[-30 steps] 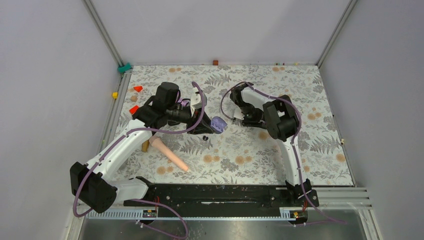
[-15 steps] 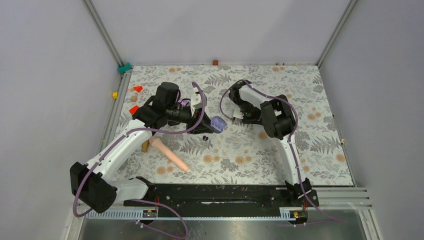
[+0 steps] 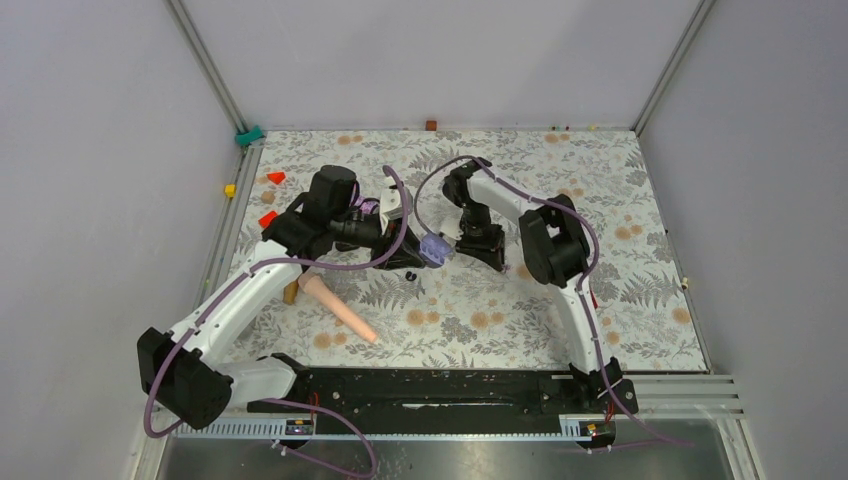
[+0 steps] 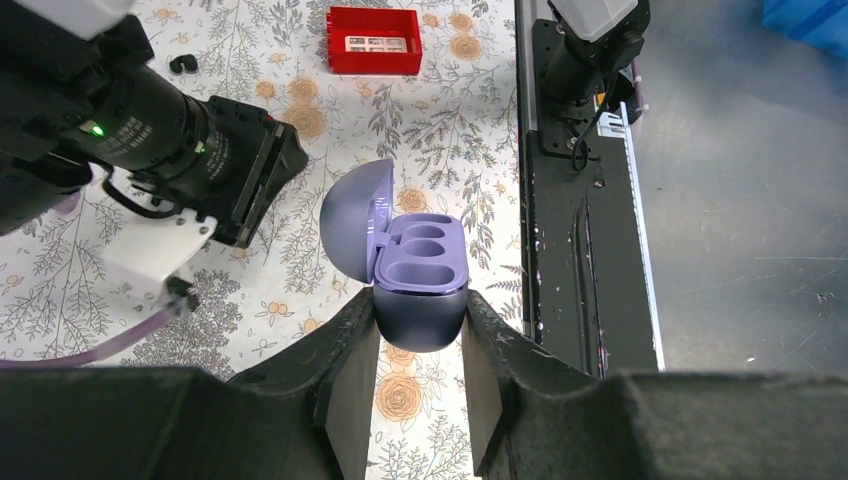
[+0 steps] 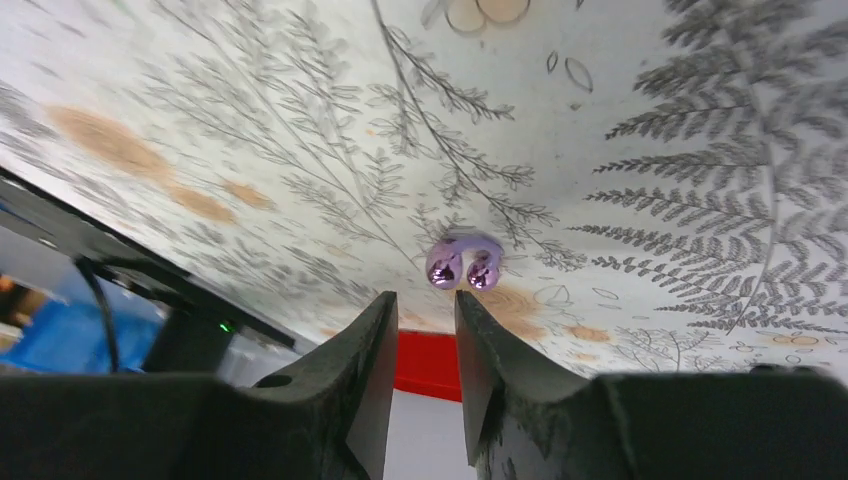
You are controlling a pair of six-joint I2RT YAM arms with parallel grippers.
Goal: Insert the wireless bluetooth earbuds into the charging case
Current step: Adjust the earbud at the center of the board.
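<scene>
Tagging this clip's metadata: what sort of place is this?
Likely a lab robot test cell: plain grey panel walls on aluminium frame posts, a floral table cover, left arm and right arm on one black base rail.

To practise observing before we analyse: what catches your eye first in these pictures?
An open purple charging case, both sockets empty, is gripped by the left hand mid-table. A shiny purple earbud sits at the tip of the right hand, close beside the case.

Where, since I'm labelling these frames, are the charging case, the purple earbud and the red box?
charging case point(image 4: 420, 262): left wrist view, on its socketed base.
purple earbud point(image 5: 444, 268): right wrist view, on its left bulb.
red box point(image 4: 374, 66): left wrist view, on its lower wall.
</scene>
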